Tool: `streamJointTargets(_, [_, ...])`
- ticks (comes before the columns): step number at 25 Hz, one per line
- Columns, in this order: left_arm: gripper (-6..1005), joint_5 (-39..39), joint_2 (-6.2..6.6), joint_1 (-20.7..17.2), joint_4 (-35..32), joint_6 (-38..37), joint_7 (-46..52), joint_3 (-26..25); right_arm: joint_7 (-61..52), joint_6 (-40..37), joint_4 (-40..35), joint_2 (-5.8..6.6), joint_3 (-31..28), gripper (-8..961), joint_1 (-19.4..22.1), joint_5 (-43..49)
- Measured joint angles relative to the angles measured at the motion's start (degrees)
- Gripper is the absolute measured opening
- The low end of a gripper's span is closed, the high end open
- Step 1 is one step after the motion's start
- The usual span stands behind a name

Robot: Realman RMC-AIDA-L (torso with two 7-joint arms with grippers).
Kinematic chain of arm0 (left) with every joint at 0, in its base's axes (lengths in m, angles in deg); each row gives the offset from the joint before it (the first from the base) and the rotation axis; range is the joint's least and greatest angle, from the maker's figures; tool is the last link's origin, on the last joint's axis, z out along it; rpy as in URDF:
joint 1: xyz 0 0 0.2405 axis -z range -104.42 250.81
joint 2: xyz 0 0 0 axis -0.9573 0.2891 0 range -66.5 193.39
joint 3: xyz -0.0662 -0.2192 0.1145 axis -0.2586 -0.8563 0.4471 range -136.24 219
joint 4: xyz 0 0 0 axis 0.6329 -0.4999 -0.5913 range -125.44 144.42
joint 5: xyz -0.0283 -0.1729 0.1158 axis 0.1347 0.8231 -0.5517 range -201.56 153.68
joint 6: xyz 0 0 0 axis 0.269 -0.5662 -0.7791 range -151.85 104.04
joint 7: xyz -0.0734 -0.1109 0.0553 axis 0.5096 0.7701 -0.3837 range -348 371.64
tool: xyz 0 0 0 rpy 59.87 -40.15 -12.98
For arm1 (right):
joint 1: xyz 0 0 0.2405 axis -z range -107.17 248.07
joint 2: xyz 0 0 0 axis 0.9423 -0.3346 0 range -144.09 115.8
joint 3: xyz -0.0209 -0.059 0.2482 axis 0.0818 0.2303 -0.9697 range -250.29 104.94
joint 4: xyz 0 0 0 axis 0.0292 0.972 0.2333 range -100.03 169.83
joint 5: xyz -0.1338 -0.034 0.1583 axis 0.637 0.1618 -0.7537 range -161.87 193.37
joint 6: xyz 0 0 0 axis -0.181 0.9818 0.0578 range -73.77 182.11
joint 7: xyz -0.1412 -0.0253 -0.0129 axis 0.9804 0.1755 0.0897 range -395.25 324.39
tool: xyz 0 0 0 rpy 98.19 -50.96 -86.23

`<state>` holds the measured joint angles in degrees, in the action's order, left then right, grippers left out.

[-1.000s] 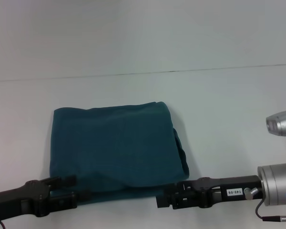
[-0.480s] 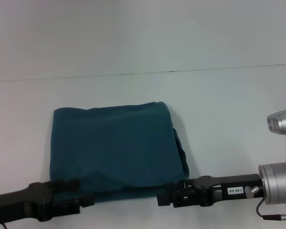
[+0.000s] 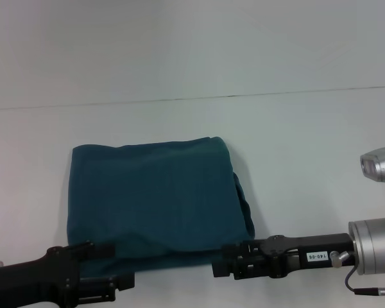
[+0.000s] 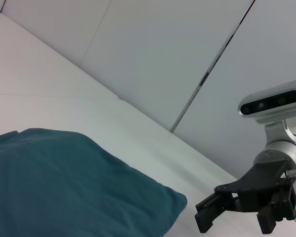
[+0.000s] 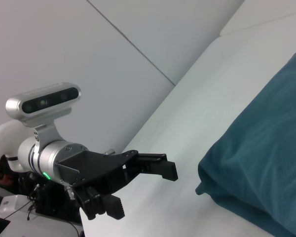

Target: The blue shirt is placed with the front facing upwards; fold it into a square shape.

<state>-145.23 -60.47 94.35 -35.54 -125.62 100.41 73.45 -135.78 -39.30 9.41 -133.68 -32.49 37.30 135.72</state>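
This looks like a robot lab or test room. A plain white desk (image 3: 308,128) meets bare pale wall panels (image 4: 153,54) split by thin dark seams. Each wrist view shows a silver camera module (image 4: 272,104) mounted on a metal arm, and the right one also shows cables and dark equipment (image 5: 19,207) beside the desk.

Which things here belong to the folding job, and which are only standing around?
Belonging to the job:
- blue shirt, already folded to a near square
- left pincer, open, at the shirt's near left edge
- right pincer, open, at the shirt's near right corner

Only around:
- white table
- nothing else lies on it in these views
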Motion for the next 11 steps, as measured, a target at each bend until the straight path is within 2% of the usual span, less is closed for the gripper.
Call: streamJointTargets(11, [935, 0.1, -0.01, 0.3, 0.0, 0.3, 0.2, -0.1, 0.0, 0.1, 0.3, 0.09, 0.0, 855, 0.0, 0.0])
